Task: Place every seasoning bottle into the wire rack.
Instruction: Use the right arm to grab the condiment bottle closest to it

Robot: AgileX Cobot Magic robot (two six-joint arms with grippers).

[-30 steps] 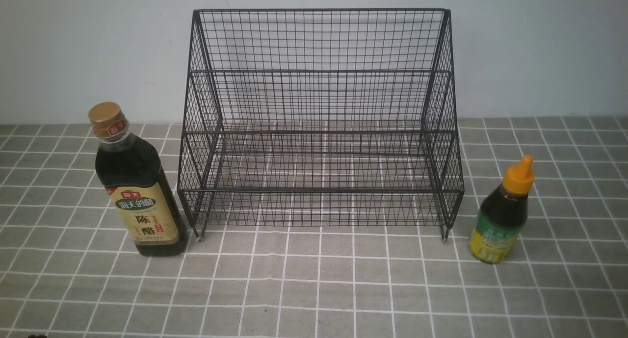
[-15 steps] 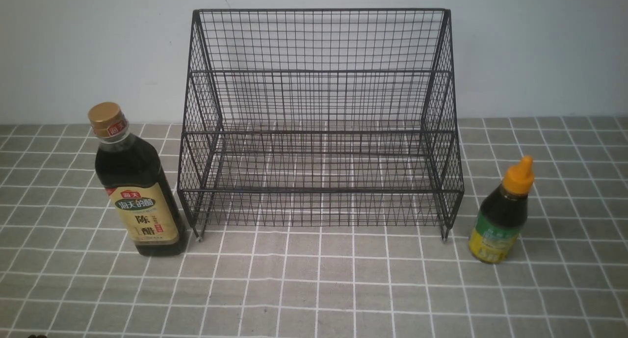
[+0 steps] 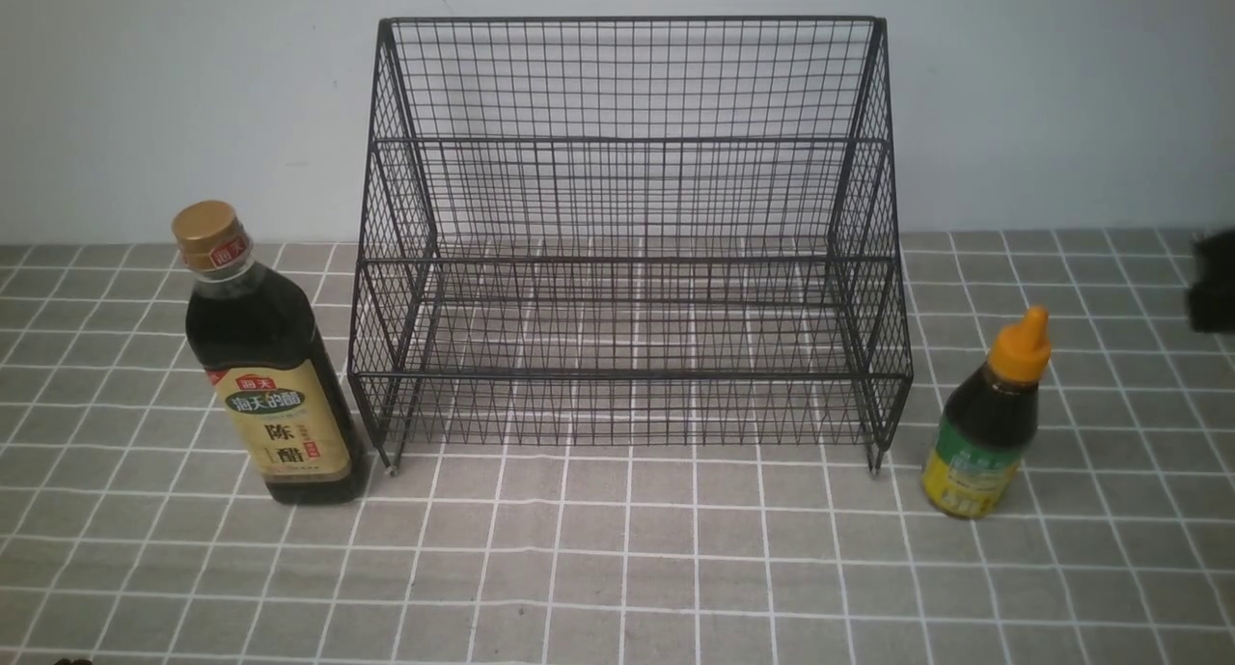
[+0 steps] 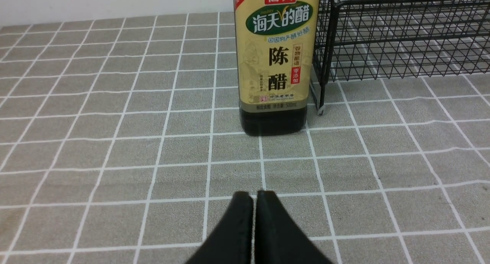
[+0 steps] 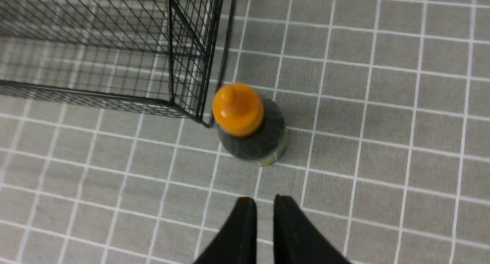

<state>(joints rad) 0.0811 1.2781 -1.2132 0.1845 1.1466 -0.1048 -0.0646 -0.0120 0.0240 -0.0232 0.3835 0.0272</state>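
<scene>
- The wire rack stands in the middle of the grey checked tablecloth, with its back near the pale wall. Its tiers hold nothing.
- The tall bottle stands upright on the cloth at the robot's left, just beside the front left foot of the rack and outside it. It has a gold cap and a tan label with Chinese text; the liquid is dark.
- The small bottle stands upright on the cloth at the robot's right, near the front right foot of the rack and also outside it. Its orange cap is pointed, and its label is green and yellow.
- So the 2 bottles are on opposite sides of the rack, well apart from each other, and neither one is in it.
- The left gripper has its 2 black fingers pressed together, with nothing between them. It is low over the cloth and points toward the tall bottle, with bare cloth between them.
- The right gripper has its 2 fingers slightly apart, with a narrow gap and nothing inside. It looks down on the small bottle from above and does not touch it.
- In the front view, a dark blurred shape shows at the right edge, above the cloth; I cannot tell what part it is.
</scene>
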